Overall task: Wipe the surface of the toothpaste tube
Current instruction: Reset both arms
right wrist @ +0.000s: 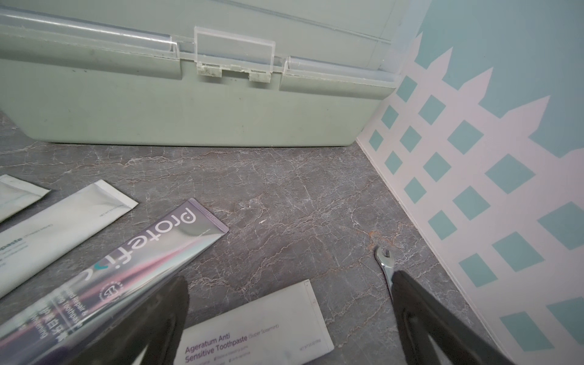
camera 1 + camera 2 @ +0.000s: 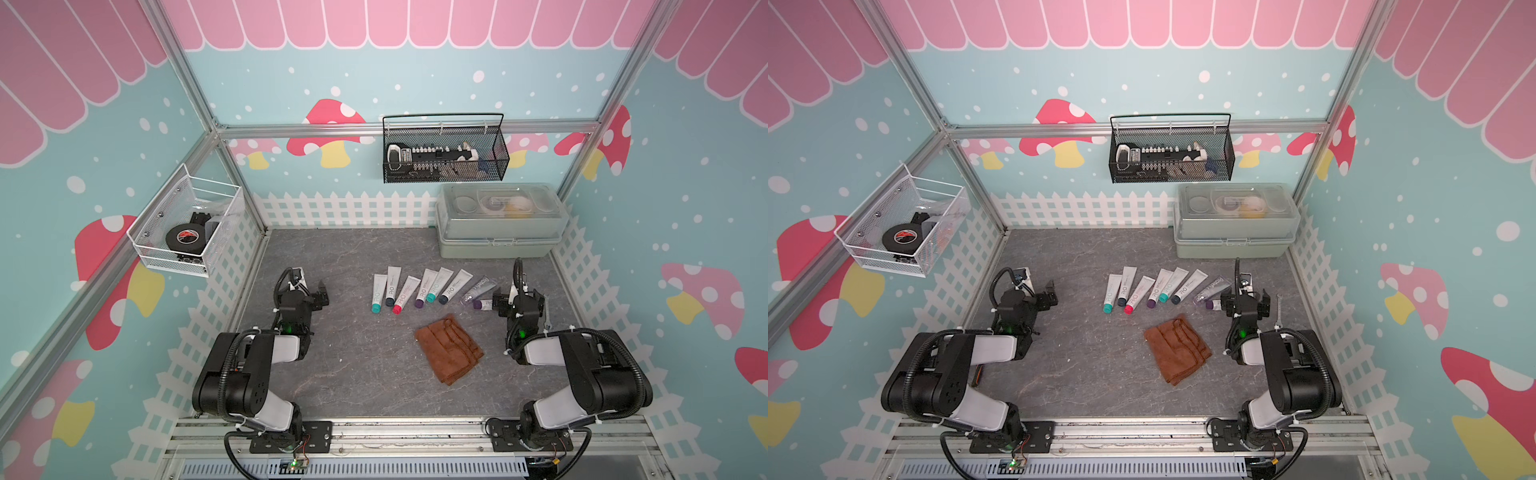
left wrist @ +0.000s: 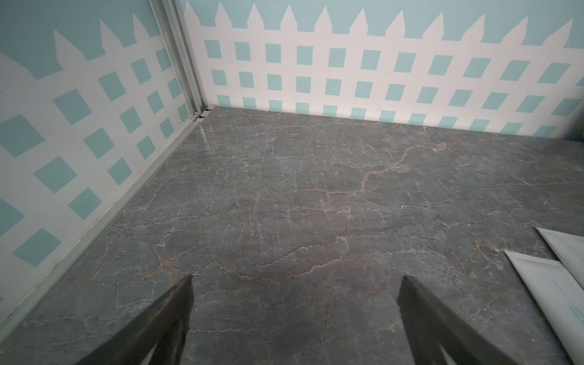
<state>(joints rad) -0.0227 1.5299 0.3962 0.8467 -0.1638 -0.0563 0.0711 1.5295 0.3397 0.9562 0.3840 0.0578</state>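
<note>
A staged lab booth: aluminium frame [image 2: 249, 132], mushroom-printed walls [image 2: 415, 75].

Left gripper [image 3: 295, 279] fingers [image 3: 173, 309] spread wide above the grey marble tabletop [image 3: 284, 189], two white tube ends [image 3: 553, 284] beside them.

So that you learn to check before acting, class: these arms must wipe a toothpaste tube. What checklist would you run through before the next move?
1. Left gripper open and empty: ok.
2. Right gripper open and empty: ok.
3. Brown cloth lying free, nothing on it: ok.
4. Toothpaste tubes lying flat, uncovered: ok.
5. Cloth held by a gripper: not ok.
6. Which tube is meant: cannot tell.
</note>
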